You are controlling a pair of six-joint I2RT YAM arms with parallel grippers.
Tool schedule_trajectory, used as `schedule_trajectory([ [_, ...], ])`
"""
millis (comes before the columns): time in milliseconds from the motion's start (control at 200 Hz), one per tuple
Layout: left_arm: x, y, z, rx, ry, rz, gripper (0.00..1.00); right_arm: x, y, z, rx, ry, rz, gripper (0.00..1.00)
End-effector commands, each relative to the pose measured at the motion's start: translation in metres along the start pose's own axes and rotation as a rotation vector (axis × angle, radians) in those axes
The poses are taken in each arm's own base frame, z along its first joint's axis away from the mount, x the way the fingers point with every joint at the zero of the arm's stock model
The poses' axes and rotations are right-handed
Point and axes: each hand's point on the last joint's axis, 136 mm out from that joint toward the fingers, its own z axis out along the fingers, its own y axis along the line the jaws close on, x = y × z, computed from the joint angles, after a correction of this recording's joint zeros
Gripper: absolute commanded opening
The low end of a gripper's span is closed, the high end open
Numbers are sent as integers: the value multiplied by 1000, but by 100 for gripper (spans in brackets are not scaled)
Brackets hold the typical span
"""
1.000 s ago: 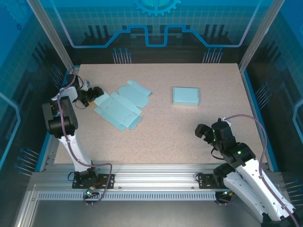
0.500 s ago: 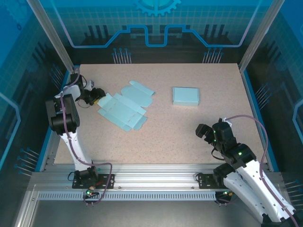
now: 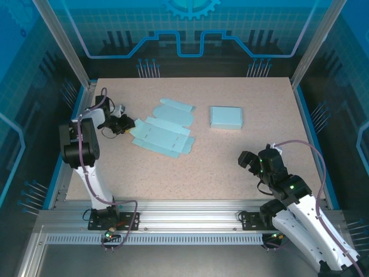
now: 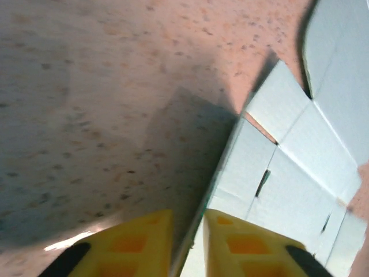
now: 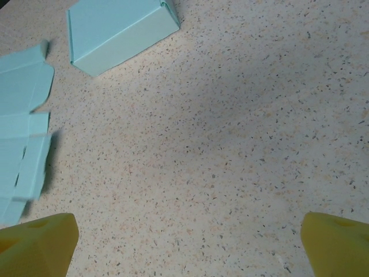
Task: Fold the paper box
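Observation:
The paper box (image 3: 164, 134) is a flat, unfolded light blue cut-out lying left of the table's middle. My left gripper (image 3: 128, 124) is at its left edge. In the left wrist view the yellow fingers (image 4: 242, 248) stand almost together, with the thin edge of the paper box (image 4: 288, 167) pinched in my left gripper (image 4: 189, 236). My right gripper (image 3: 252, 161) hovers open over bare table at the near right. Its yellow fingertips (image 5: 40, 242) sit wide apart in the right wrist view, nothing between them, and the flat paper box (image 5: 23, 144) shows at the left edge.
A folded light blue box (image 3: 226, 117) sits at the back, right of centre, also seen as the folded box (image 5: 118, 29) in the right wrist view. The speckled table (image 3: 230, 167) is fenced by blue side rails and a glass back wall.
My left gripper has closed on the flat box's left edge and moved right, sliding and turning the box toward the table's middle. The right arm has not moved.

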Motion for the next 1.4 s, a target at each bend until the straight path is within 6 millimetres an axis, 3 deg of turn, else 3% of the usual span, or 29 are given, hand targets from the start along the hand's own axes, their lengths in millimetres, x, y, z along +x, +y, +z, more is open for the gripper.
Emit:
schedule_trajectory([
  [0,3,-24,-13,61,-29,37,10,-1,-1,-3,-3,-9,7,100],
  [185,9,-37,-31,84,-92,44,0,1,8,0,-63,-5,30,100],
  [290,14,-57,-51,116,-157,94,0,0,17,3,-98,2,23,100],
  [570,40,-154,-111,77,-252,617,0,-14,81,-4,-318,39,-179,100],
  [770,71,-226,-148,105,-274,991,0,-48,147,-38,-534,-36,-420,100],
  [916,92,-266,-180,148,-339,1232,0,-75,196,-65,-666,-84,-597,100],
  [1046,115,-295,-207,222,-393,1422,0,-87,239,-82,-800,-78,-743,96],
  [1156,121,-306,-214,236,-386,1489,0,-89,275,-108,-960,-82,-863,80],
  [1396,134,-311,-197,253,-284,1592,0,-65,319,-162,-1188,-89,-1152,72],
])
